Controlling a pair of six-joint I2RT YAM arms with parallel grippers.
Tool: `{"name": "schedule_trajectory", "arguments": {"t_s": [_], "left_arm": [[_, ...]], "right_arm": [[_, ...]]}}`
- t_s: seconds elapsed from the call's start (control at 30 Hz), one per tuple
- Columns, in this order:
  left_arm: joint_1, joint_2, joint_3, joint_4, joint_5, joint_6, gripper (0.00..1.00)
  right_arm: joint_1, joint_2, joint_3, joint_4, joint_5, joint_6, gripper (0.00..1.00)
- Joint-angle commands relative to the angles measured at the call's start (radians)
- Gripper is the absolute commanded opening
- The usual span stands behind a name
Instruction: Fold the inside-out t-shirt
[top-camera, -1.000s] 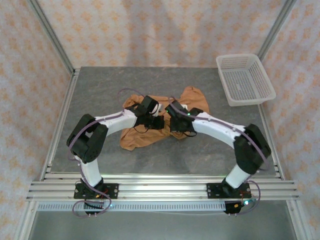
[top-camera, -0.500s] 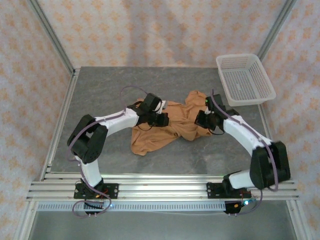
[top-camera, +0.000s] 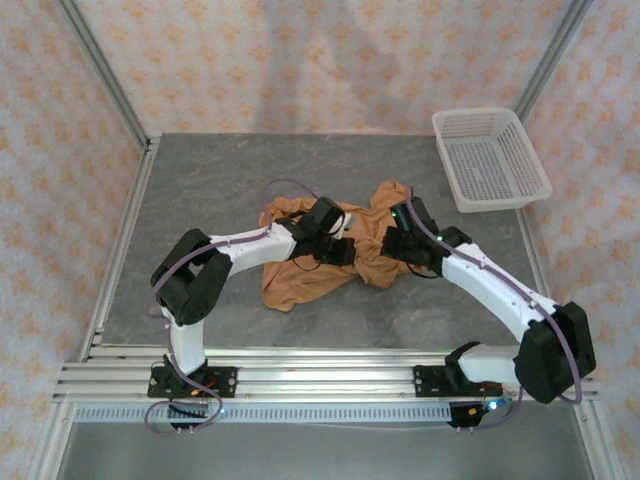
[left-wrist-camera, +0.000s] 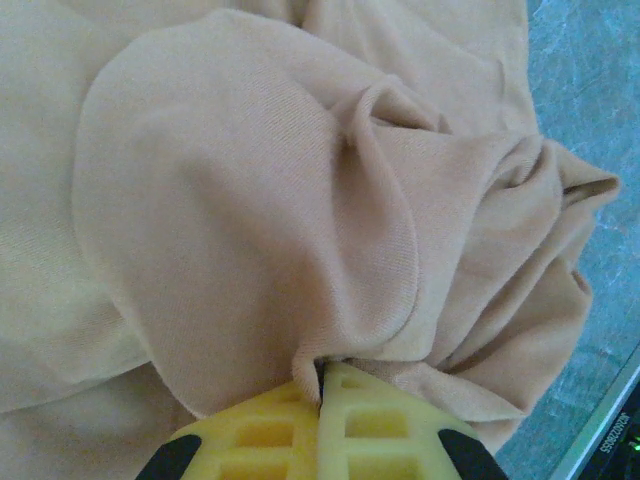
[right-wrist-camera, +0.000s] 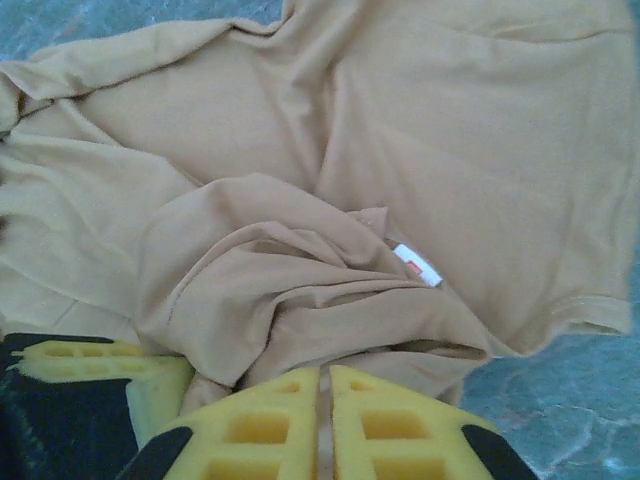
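Change since the earlier frame: we note that the left gripper (top-camera: 343, 250) has shifted rightwards over the cloth, the right gripper (top-camera: 393, 244) has drawn in towards it, and the garment has bunched up between them.

Items, as we count them:

- Inside-out t-shirt (top-camera: 300, 282), one. Caramel, crumpled, lying on the middle of the bench (top-camera: 200, 190), with a loose flap spread to the near left and a ridge of folds between the two grippers. One small white label (right-wrist-camera: 417, 264) shows in the right wrist view, tucked at the edge of a fold.
- Grippers, two. In the left wrist view, the left gripper (left-wrist-camera: 322, 378) has its yellow fingers pressed together, clamping a gathered pleat of the shirt (left-wrist-camera: 250, 200). In its own view, the right gripper (right-wrist-camera: 325, 378) has its fingers slightly parted, with the shirt's (right-wrist-camera: 480, 140) folds converging into the tips.
- Basket (top-camera: 490, 160), one. White, latticed, at the far right corner of the bench, well apart from the shirt.
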Motion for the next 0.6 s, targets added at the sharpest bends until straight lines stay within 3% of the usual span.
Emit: {"name": "schedule_trajectory", "arguments": {"t_s": [0.0,0.13,0.2,0.27,0.33,0.4,0.57], "left_arm": [[-0.001,0.006,0.041,-0.005,-0.017,-0.005,0.00],[-0.005,0.008,0.037,-0.002,-0.019,-0.010,0.00],[-0.006,0.011,0.032,0.004,-0.018,-0.013,0.00],[-0.006,0.015,0.029,0.008,-0.018,-0.012,0.00],[-0.006,0.015,0.030,0.010,-0.015,-0.013,0.00],[-0.006,0.016,0.035,0.010,-0.012,-0.012,0.00],[-0.009,0.042,0.031,0.010,-0.009,-0.013,0.00]], "right_arm": [[0.006,0.115,0.022,0.002,0.004,0.011,0.10],[0.016,0.193,-0.009,0.012,-0.003,0.024,0.20],[0.047,0.183,-0.041,0.013,-0.010,0.039,0.33],[0.085,0.139,-0.084,0.020,0.002,0.065,0.53],[0.101,0.089,-0.130,0.041,0.006,0.096,0.64],[0.102,0.047,-0.160,0.056,0.016,0.118,0.69],[0.102,0.011,-0.138,0.017,0.052,0.124,0.66]]}}
